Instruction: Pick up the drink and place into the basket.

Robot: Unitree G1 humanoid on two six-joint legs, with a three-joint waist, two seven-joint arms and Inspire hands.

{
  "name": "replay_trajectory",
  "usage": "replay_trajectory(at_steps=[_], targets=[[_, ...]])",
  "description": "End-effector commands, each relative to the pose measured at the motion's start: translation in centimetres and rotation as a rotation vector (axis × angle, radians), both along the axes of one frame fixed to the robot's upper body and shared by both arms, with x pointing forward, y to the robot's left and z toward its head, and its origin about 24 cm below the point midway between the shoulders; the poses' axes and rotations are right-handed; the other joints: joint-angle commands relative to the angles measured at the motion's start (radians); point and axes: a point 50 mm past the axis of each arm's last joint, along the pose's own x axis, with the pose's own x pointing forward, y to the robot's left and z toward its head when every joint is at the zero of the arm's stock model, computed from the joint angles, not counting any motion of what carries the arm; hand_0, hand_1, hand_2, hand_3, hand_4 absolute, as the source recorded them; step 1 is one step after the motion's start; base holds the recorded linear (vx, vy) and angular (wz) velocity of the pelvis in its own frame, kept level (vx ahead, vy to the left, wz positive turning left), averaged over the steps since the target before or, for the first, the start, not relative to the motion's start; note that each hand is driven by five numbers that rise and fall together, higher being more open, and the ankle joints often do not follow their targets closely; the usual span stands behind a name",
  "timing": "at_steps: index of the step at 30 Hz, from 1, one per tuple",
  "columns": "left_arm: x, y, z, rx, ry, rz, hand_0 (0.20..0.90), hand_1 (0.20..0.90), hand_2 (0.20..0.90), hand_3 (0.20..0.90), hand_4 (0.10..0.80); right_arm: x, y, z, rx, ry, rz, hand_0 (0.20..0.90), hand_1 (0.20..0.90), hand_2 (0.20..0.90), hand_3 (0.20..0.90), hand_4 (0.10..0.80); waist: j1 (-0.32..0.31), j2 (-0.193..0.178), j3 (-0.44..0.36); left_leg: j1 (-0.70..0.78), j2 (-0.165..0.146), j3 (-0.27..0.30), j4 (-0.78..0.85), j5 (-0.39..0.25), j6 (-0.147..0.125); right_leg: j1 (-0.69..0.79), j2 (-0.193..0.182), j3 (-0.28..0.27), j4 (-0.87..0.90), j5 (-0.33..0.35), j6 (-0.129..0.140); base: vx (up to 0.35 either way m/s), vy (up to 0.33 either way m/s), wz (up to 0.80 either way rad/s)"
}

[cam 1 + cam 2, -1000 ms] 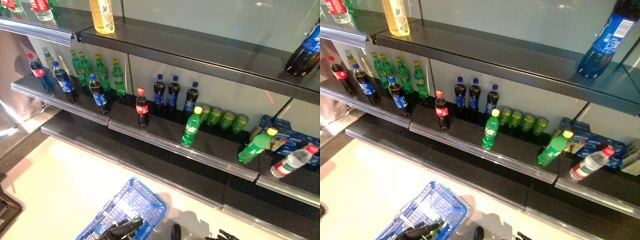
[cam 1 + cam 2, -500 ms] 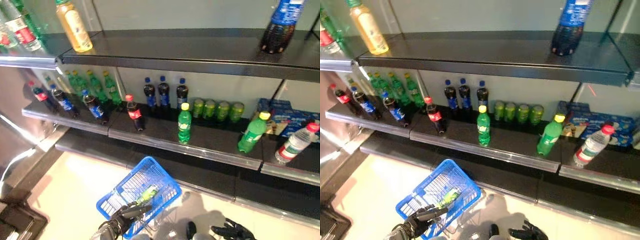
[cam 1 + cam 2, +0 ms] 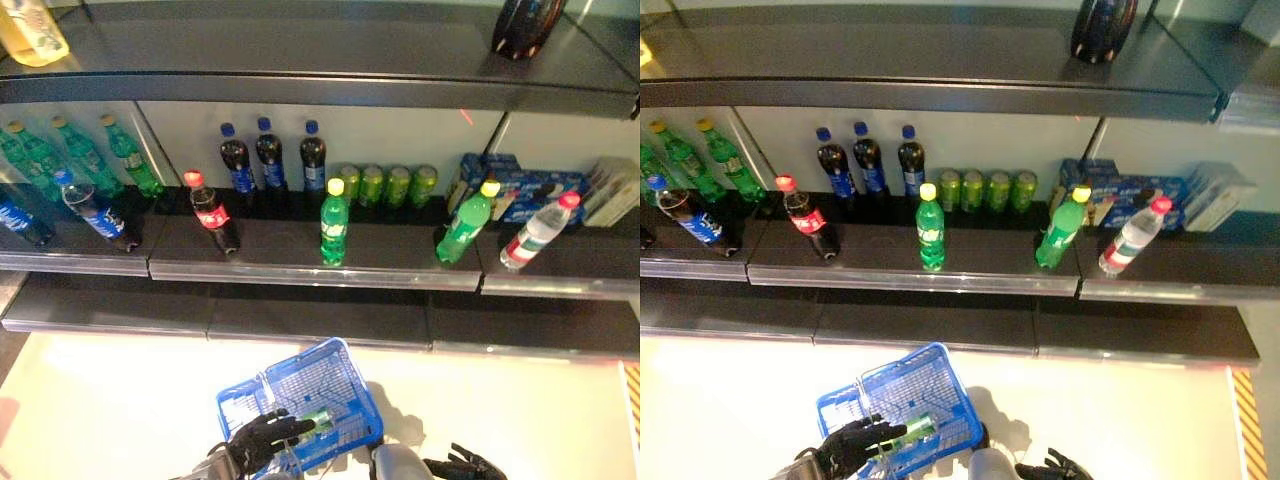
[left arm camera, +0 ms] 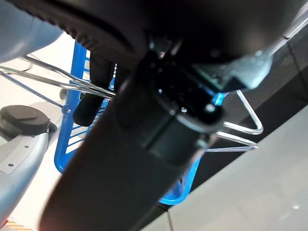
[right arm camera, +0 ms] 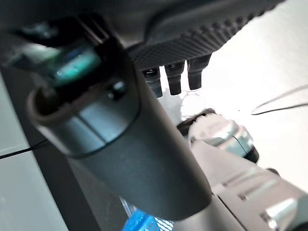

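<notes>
My left hand (image 3: 262, 440) is shut on the thin wire handles (image 4: 240, 130) of the blue basket (image 3: 365, 425), which hangs low in front, off the pale floor. A green drink (image 3: 318, 420) lies inside the basket, just past my left fingers. My right hand (image 3: 462, 466) is low at the bottom right of the basket, open and empty, with its fingers (image 5: 175, 77) relaxed. On the middle shelf stand an upright green bottle (image 3: 334, 222), a leaning green bottle (image 3: 465, 222) and a clear water bottle (image 3: 538, 230).
The dark shelf unit (image 3: 320, 275) spans the view ahead. It carries a red-capped cola bottle (image 3: 212, 212), dark blue-capped bottles (image 3: 270, 160), green cans (image 3: 388, 185), blue boxes (image 3: 520, 190) and green bottles (image 3: 90, 160) at the left. A dark bottle (image 3: 525, 25) stands on the top shelf.
The camera has moved: the shelves now show square on from farther right. The blue basket stays in my left hand with the green drink in it. My right hand stays low.
</notes>
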Motion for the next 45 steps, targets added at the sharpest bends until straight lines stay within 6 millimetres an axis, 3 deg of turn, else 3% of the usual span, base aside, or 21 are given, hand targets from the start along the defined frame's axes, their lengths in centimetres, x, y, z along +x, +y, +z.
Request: replay_trajectory(at_steps=[1, 3, 6, 7, 11, 15, 24, 34, 37, 42, 45], targets=[[4.1, 3.5, 2.8, 0.052, -0.199, 0.078, 0.300, 0.300, 0.300, 0.200, 0.100, 4.1, -0.6, 1.6, -0.018, -0.144, 0.022, 0.900, 0.900, 0.900, 0.900, 0.800, 0.038, 0.006, 0.022, -0.077, 0.027, 0.022, 0.027, -0.019, 0.002, -0.014, -0.101, -0.042, 0.078, -0.038, 0.105, -0.106, 0.016, -0.88], [4.1, 4.2, 3.0, 0.069, -0.201, 0.109, 0.300, 0.300, 0.300, 0.200, 0.100, 4.3, 0.3, 1.4, 0.000, -0.148, 0.034, 0.900, 0.900, 0.900, 0.900, 0.800, 0.052, 0.015, 0.012, -0.089, 0.038, 0.036, 0.006, -0.009, 0.025, -0.012, -0.093, -0.040, 0.132, -0.078, 0.096, -0.150, -0.034, -0.80], [4.9, 4.0, 3.3, 0.086, -0.210, 0.111, 0.300, 0.300, 0.300, 0.200, 0.100, 4.7, 0.7, 1.4, -0.001, -0.149, 0.026, 0.900, 0.900, 0.900, 0.900, 0.800, 0.083, 0.006, -0.009, -0.154, 0.024, 0.038, 0.048, -0.011, 0.027, 0.046, -0.106, -0.083, 0.067, -0.095, 0.095, -0.138, -0.124, 0.08], [5.0, 3.9, 3.2, 0.087, -0.204, 0.130, 0.300, 0.300, 0.300, 0.200, 0.100, 4.8, 0.7, 1.4, -0.008, -0.141, 0.033, 0.900, 0.900, 0.900, 0.900, 0.800, 0.088, 0.007, -0.014, -0.158, 0.026, 0.040, 0.048, -0.004, 0.022, 0.048, -0.120, -0.094, 0.043, -0.071, 0.089, -0.028, -0.119, 0.04], [4.5, 3.4, 2.9, 0.062, -0.186, 0.129, 0.300, 0.300, 0.300, 0.200, 0.100, 5.0, 0.7, 1.5, -0.018, -0.134, 0.059, 0.900, 0.900, 0.900, 0.900, 0.800, 0.097, 0.017, -0.031, -0.133, 0.058, 0.037, 0.025, 0.016, -0.004, 0.085, -0.109, -0.113, 0.027, -0.101, 0.090, 0.030, -0.073, -0.08], [3.5, 3.0, 2.2, 0.060, -0.147, 0.128, 0.300, 0.300, 0.300, 0.200, 0.100, 4.4, 0.1, 1.4, -0.021, -0.112, 0.042, 0.900, 0.900, 0.900, 0.900, 0.800, 0.108, 0.021, -0.054, -0.102, 0.067, 0.022, 0.023, 0.022, -0.024, 0.137, -0.107, -0.147, 0.025, -0.129, 0.083, 0.103, -0.021, 0.19], [0.6, 3.5, 1.0, 0.059, -0.073, 0.126, 0.300, 0.300, 0.300, 0.200, 0.100, 2.0, -0.3, 0.7, -0.025, -0.043, 0.045, 0.900, 0.900, 0.900, 0.900, 0.800, 0.113, 0.030, -0.084, -0.012, 0.065, 0.016, -0.005, 0.009, -0.033, 0.214, -0.118, -0.190, 0.014, -0.150, 0.085, 0.110, 0.032, 0.12], [-1.1, 4.3, 0.6, 0.063, -0.043, 0.137, 0.300, 0.300, 0.300, 0.200, 0.100, 0.0, -0.4, 0.1, -0.039, 0.025, 0.084, 0.900, 0.900, 0.900, 0.900, 0.800, 0.109, 0.030, -0.090, 0.033, 0.070, 0.011, -0.036, 0.005, -0.035, 0.232, -0.107, -0.191, 0.019, -0.164, 0.085, 0.066, 0.012, 0.04], [0.0, 3.7, 0.9, 0.051, -0.070, 0.136, 0.300, 0.300, 0.300, 0.200, 0.100, 0.9, -0.7, 0.4, -0.053, 0.010, 0.103, 0.900, 0.900, 0.900, 0.900, 0.800, 0.108, 0.035, -0.070, -0.002, 0.073, 0.009, -0.037, 0.014, -0.035, 0.193, -0.103, -0.187, 0.013, -0.150, 0.082, -0.106, 0.015, 0.01], [3.3, 2.9, 2.1, 0.056, -0.154, 0.111, 0.300, 0.300, 0.300, 0.200, 0.100, 4.5, -0.3, 1.5, -0.071, -0.083, 0.156, 0.900, 0.900, 0.900, 0.900, 0.800, 0.113, 0.036, 0.006, -0.117, 0.075, 0.013, -0.037, 0.045, -0.040, 0.086, -0.098, -0.194, -0.034, -0.086, 0.077, -0.269, -0.021, 0.07], [4.2, 2.7, 2.5, 0.053, -0.183, 0.113, 0.300, 0.300, 0.300, 0.200, 0.100, 6.0, 0.2, 2.0, -0.106, -0.109, 0.254, 0.900, 0.900, 0.900, 0.900, 0.800, 0.110, 0.035, 0.037, -0.153, 0.072, 0.013, -0.037, 0.053, -0.038, 0.039, -0.087, -0.189, -0.043, -0.068, 0.071, -0.149, 0.011, 0.12]])
